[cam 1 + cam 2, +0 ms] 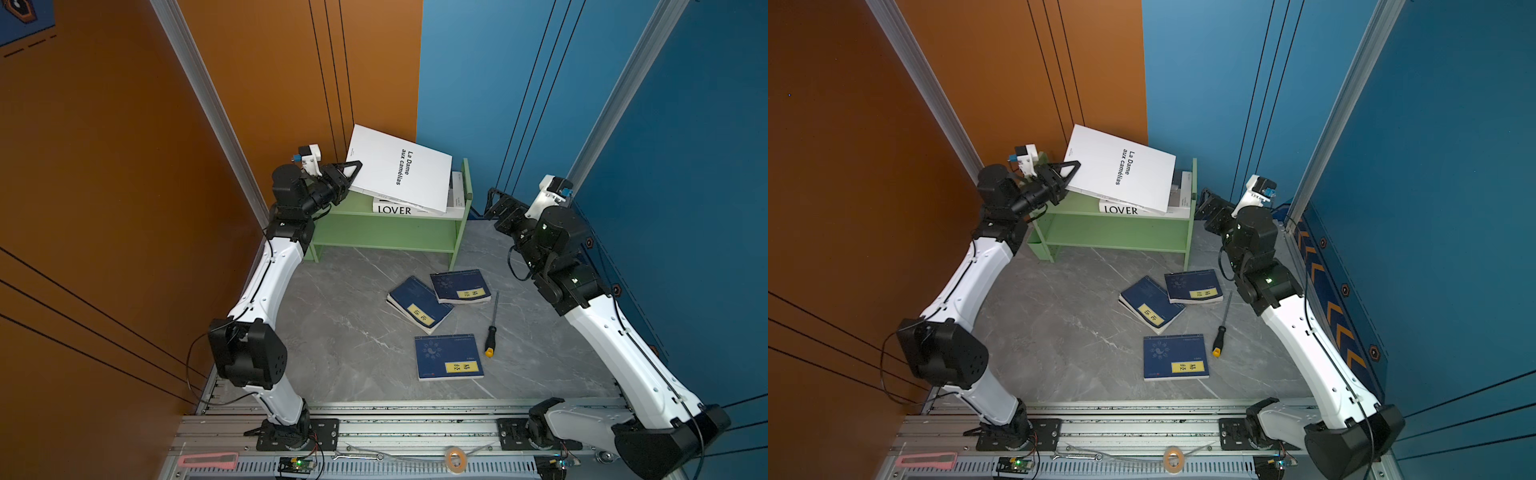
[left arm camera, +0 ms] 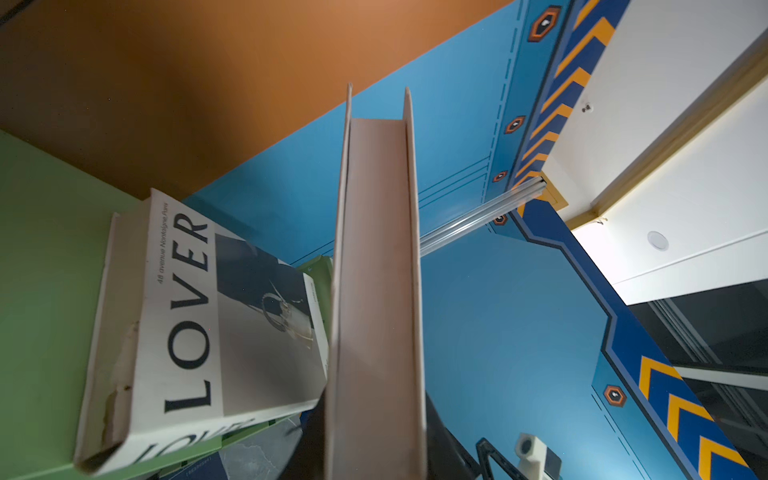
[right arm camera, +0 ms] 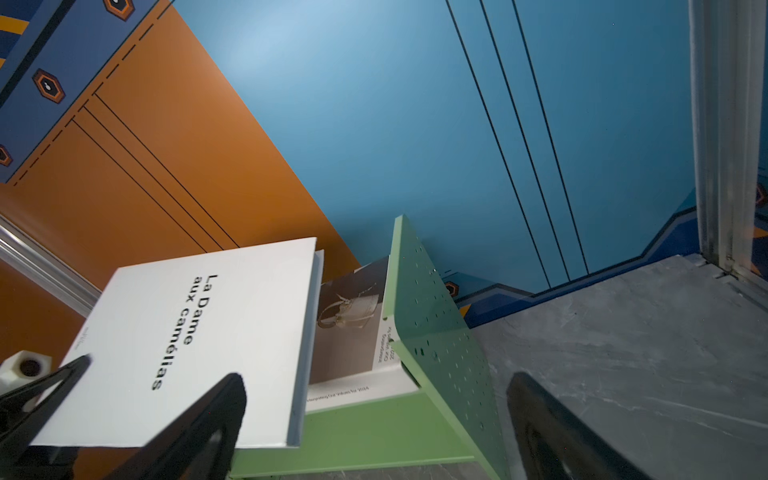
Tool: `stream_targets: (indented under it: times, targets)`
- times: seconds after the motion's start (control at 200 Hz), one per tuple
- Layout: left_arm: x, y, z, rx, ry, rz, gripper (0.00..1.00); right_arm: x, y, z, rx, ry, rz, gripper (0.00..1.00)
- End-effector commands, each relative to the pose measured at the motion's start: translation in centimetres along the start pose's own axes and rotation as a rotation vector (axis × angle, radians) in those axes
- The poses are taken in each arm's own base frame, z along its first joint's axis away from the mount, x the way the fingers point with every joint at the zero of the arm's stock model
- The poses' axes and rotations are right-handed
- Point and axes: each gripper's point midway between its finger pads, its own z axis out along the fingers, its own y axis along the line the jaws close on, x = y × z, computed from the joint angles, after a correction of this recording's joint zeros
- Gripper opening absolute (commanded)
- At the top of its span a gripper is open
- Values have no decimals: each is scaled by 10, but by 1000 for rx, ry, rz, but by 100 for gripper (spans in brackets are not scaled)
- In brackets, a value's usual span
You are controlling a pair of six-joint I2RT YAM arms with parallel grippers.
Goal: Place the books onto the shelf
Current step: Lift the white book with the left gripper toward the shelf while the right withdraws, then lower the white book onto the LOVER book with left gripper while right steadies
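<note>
White book (image 1: 399, 168) tilts above the shelf (image 1: 386, 232), clamped in the left gripper (image 1: 353, 171), maybe touching a second book (image 1: 395, 210). Right gripper (image 1: 491, 206) gapes empty.

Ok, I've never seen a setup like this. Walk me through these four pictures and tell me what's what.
Two robot arms with pincer grippers stand at a grey table. Two pictures look down from overhead, nearly alike; the other two come from cameras on each arm's wrist. The left gripper is clamped on a white book, holding it tilted over the LOVER book lying on the green shelf. The right gripper is open, holding nothing, beside the shelf's end. On the table lie three blue books and a screwdriver.
</note>
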Motion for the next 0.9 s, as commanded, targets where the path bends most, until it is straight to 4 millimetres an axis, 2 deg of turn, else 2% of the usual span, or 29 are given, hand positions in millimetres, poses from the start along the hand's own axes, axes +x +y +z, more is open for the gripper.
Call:
stream_targets:
  times: [0.0,0.105,0.23,0.391,0.516,0.656,0.891]
  targets:
    - [-20,-25,11,69,-70,10,17,-19,12,18,-1,-82,-39,100]
    - [-20,-8,30,44,-55,-25,16,-17,15,40,14,-93,-53,99]
    - [-11,6,51,22,-27,-42,18,-9,16,65,30,-89,-63,99]
    - [-3,19,66,-4,-6,-58,18,9,16,92,36,-60,-59,100]
    - [3,26,70,-20,-2,-77,19,23,16,108,39,-21,-66,99]
    - [11,30,73,-28,8,-93,19,34,14,118,53,12,-67,99]
    - [19,39,78,-46,-17,-140,19,45,4,122,82,40,-70,99]
